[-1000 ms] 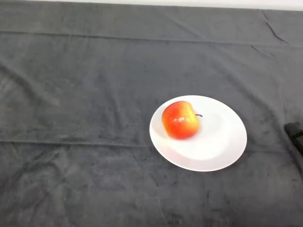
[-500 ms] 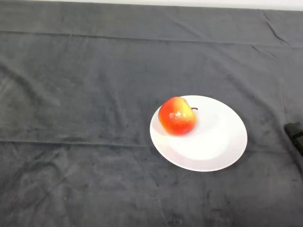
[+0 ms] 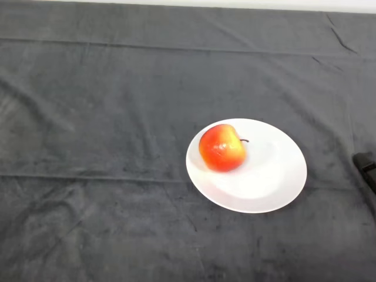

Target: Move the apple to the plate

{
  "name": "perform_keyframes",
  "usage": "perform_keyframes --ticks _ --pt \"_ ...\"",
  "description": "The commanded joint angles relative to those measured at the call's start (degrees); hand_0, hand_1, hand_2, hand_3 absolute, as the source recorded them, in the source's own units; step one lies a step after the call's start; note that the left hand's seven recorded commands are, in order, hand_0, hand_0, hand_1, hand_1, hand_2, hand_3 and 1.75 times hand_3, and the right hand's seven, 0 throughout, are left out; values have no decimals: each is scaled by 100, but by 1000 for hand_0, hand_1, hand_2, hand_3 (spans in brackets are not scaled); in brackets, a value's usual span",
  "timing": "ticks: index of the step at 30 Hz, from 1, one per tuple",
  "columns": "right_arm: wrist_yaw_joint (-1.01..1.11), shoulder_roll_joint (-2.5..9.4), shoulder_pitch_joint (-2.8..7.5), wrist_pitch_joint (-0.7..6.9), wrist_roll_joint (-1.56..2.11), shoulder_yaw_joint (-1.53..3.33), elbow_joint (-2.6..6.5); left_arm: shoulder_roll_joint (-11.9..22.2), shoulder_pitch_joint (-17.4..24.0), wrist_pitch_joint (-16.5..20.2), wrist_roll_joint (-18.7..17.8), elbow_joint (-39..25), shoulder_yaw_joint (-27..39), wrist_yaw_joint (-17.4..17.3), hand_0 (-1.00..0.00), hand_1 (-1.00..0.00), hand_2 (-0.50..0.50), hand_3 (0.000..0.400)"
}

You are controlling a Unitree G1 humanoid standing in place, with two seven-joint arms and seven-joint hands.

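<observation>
A red and yellow apple [image 3: 222,147] lies on the left part of a white round plate [image 3: 276,176], its short stem pointing right. The plate sits on the dark cloth, right of the table's middle.
The table is covered by a dark grey cloth [image 3: 106,117] with creases. A small black object [image 3: 367,167] pokes in at the right edge, a little right of the plate. The table's far edge runs along the top of the view.
The apple has rocked slightly on the plate, tipping up and left and then settling back. The plate has not moved.
</observation>
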Motion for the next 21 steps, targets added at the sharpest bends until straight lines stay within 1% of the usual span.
perform_keyframes --ticks 1,21 --pt "40 -199 -289 9 -42 -40 123 -73 -226 -84 39 236 239 -22 0 0 0 0" --pt "40 -198 -289 9 -46 -43 123 -117 -236 -57 184 219 350 -35 0 0 0 0"
